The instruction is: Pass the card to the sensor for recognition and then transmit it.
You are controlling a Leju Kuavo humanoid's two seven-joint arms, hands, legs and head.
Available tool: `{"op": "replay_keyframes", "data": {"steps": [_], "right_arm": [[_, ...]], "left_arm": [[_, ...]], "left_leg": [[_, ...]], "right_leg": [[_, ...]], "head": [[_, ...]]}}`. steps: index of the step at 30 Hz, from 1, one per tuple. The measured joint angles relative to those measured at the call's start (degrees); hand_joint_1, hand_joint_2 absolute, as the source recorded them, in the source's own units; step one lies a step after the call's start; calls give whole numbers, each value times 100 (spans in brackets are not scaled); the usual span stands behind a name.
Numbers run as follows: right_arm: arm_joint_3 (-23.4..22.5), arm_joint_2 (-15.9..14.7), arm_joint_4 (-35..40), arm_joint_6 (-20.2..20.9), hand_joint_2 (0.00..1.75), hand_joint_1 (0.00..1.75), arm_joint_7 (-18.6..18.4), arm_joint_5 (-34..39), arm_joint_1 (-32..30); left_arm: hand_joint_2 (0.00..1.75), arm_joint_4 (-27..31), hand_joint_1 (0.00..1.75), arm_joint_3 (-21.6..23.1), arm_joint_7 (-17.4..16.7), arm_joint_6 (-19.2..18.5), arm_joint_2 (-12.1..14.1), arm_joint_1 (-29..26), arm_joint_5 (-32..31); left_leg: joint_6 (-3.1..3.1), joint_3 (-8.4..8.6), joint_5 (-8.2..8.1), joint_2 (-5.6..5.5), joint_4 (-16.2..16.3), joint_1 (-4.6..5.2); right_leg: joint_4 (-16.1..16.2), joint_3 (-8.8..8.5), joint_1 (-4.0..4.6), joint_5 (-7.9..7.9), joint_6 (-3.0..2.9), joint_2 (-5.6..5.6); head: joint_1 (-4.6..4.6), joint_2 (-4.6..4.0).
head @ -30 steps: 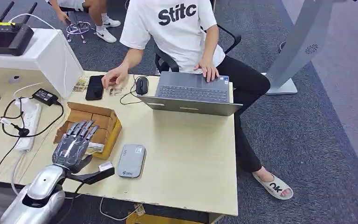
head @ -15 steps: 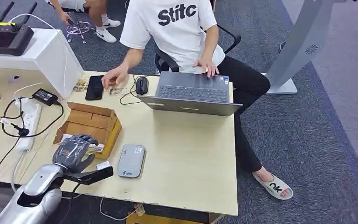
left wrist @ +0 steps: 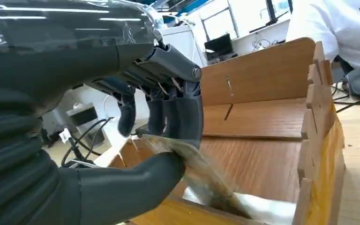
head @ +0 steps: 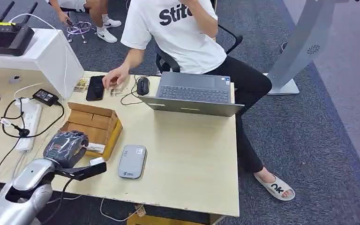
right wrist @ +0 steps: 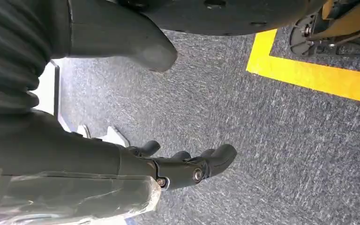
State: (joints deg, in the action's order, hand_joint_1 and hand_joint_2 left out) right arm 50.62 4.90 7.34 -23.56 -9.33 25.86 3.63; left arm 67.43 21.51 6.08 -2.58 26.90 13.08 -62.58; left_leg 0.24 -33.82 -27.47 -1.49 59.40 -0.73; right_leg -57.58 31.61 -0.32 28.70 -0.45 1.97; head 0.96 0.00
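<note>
A wooden box (head: 93, 123) stands at the table's left front. My left hand (head: 65, 143) curls over its near end. In the left wrist view the thumb and fingers (left wrist: 187, 112) pinch a thin pale card (left wrist: 201, 168), whose far end still dips to the floor of the box (left wrist: 262, 117). A white edge of the card (head: 95, 148) pokes out beside the hand. The grey flat sensor (head: 132, 161) lies just right of the box, apart from the hand. My right hand (right wrist: 187, 168) hangs over grey carpet, fingers loosely apart, holding nothing.
A person in a white shirt sits across the table at a grey laptop (head: 193, 93), one hand by a phone (head: 95, 87) and mouse (head: 142, 85). A power strip (head: 29, 123) and cables lie left of the box. A white cabinet (head: 37, 56) stands at the back left.
My left hand's fingers went from spread flat over the box to curled down around the card, and the hand drew slightly left. The person lifted one hand off the laptop.
</note>
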Motion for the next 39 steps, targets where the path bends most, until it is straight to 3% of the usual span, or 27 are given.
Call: {"op": "replay_keyframes", "data": {"steps": [3,20,25,33,39], "right_arm": [[15,0,0,4,175,0,0,0,0],[50,0,0,4,175,0,13,74,1],[57,0,-7,-20,175,0,81,175,-3],[57,2,-17,-125,175,0,155,295,-4],[105,2,-17,-46,175,0,142,280,1]], "left_arm": [[175,0,175,24,-7,0,5,21,-7],[175,-59,175,197,-9,129,11,230,-79],[175,195,175,201,-88,219,215,466,-210],[175,866,175,197,-383,632,755,920,-1085],[175,1226,175,107,-867,1187,988,1024,-2320]], "left_leg": [[0,0,0,0,0,0],[0,0,1,-1,0,0],[-1,1,2,0,0,-2],[-1,1,2,0,0,-3],[-1,1,2,0,0,-2]], "right_leg": [[0,0,0,0,0,0],[0,-1,0,0,0,-1],[-1,0,1,-2,-1,0],[-3,0,3,-2,-2,1],[-3,-1,2,-2,-2,0]], "head": [[-2,0],[0,0],[-2,0],[0,0],[0,0]]}}
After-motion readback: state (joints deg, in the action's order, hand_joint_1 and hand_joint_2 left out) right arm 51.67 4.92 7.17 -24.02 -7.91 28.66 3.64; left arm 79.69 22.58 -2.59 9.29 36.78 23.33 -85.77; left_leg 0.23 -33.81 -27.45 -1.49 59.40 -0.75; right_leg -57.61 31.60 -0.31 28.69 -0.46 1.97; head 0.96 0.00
